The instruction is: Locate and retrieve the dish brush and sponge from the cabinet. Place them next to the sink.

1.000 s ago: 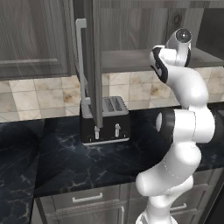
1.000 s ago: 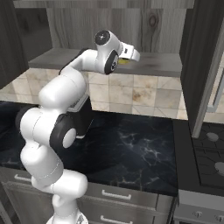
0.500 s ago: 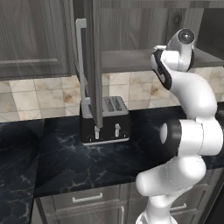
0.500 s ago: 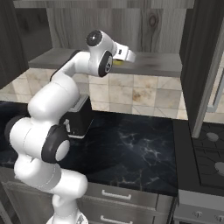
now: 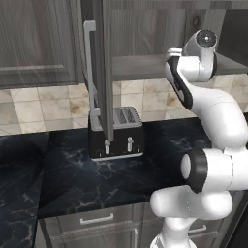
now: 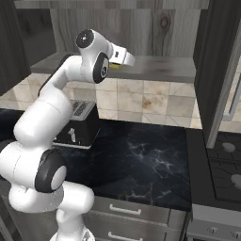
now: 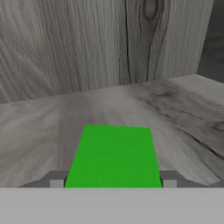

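Note:
Inside the open cabinet (image 5: 101,72), a green sponge (image 7: 113,157) lies between my two fingertips, its sides touching both. My gripper (image 7: 113,179) is shut on the sponge just above the wooden shelf (image 7: 131,100). From the right base view, my gripper (image 6: 123,57) sits at the shelf's (image 6: 160,68) front edge, and a bit of the yellow sponge (image 6: 114,66) shows beneath it. The cabinet door's silver bar handle (image 5: 89,72) hangs to the left of my arm. The dish brush and the sink are out of view.
A black and silver toaster (image 5: 116,133) stands on the dark marble counter (image 5: 160,145) below the cabinet. A second dark door (image 6: 221,70) stands open on the right, above a stove (image 6: 226,160). Drawers (image 6: 127,209) run under the counter.
My hand has drawn back from deeper in the cabinet towards the shelf's front edge, carrying the sponge. The elbow has swung outward and lower.

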### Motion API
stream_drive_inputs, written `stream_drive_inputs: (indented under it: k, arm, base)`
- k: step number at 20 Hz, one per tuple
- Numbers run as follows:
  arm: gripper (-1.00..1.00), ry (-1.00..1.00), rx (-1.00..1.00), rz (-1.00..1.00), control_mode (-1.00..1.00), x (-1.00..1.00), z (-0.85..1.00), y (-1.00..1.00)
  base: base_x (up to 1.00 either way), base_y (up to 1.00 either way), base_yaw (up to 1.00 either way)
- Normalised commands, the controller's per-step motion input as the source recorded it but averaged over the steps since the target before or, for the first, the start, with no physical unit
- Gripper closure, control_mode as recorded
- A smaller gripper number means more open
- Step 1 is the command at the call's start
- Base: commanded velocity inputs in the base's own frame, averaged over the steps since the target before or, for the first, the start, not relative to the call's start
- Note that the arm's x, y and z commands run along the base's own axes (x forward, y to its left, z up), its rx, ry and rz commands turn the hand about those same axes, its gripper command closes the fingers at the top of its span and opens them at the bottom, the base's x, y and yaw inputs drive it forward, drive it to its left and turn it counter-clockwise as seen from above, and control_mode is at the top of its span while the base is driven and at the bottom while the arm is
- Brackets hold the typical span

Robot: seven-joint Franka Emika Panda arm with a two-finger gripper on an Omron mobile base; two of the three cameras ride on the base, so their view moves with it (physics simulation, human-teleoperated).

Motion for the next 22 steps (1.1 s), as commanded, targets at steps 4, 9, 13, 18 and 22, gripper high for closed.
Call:
stream_drive_inputs:
  k: [4, 9, 13, 18, 22]
  arm:
    - [1.0, -0.03, 0.0, 0.02, -1.0, -0.77, 0.0, 0.0]
    - [1.0, -0.03, 0.0, 0.05, -1.0, -0.96, 0.0, 0.01]
    - [1.0, -0.04, 0.0, 0.04, -1.0, -1.0, 0.0, 0.0]
    - [1.0, -0.03, 0.0, 0.04, -1.0, -1.0, 0.0, 0.0]
    - [1.0, 0.0, 0.0, 0.06, -1.0, -1.0, -0.01, 0.06]
  base:
    - [0.0, 0.0, 0.0]
    - [0.0, 0.0, 0.0]
    - [0.0, 0.0, 0.0]
    - [0.0, 0.0, 0.0]
    - [0.0, 0.0, 0.0]
